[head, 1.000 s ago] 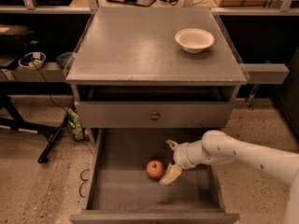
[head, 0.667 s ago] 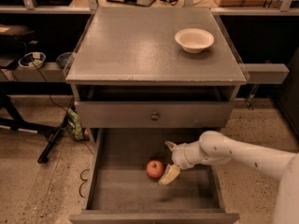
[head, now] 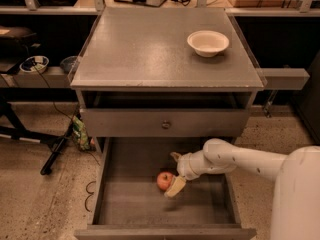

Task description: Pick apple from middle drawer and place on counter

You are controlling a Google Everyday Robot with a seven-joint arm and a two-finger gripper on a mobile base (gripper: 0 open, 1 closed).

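- The apple [head: 164, 180], red with a paler patch, lies on the plank floor of the middle drawer [head: 125, 204], about midway from side to side and about midway from back to front
- The middle drawer is pulled well out towards the camera, with its low side walls showing on both sides
- The pincer [head: 173, 174] is down inside the drawer, just to the right of the apple
- Its fingers stand apart: a pale one [head: 175, 187] slants down against the apple's lower right side, a darker one reaches up behind, and they are not clamped on the fruit
- The white arm [head: 235, 160] comes in from the right over the drawer's side wall
- Above the open drawer is a closed grey drawer front [head: 165, 122] with a small round knob [head: 165, 125]
- The worktop [head: 150, 49] of the cabinet is flat, grey and slightly worn
- A white bowl [head: 208, 43] stands on the worktop near its back right corner, well apart from the apple
- Dark shelving [head: 40, 39] runs behind the cabinet, and the floor [head: 35, 194] is speckled
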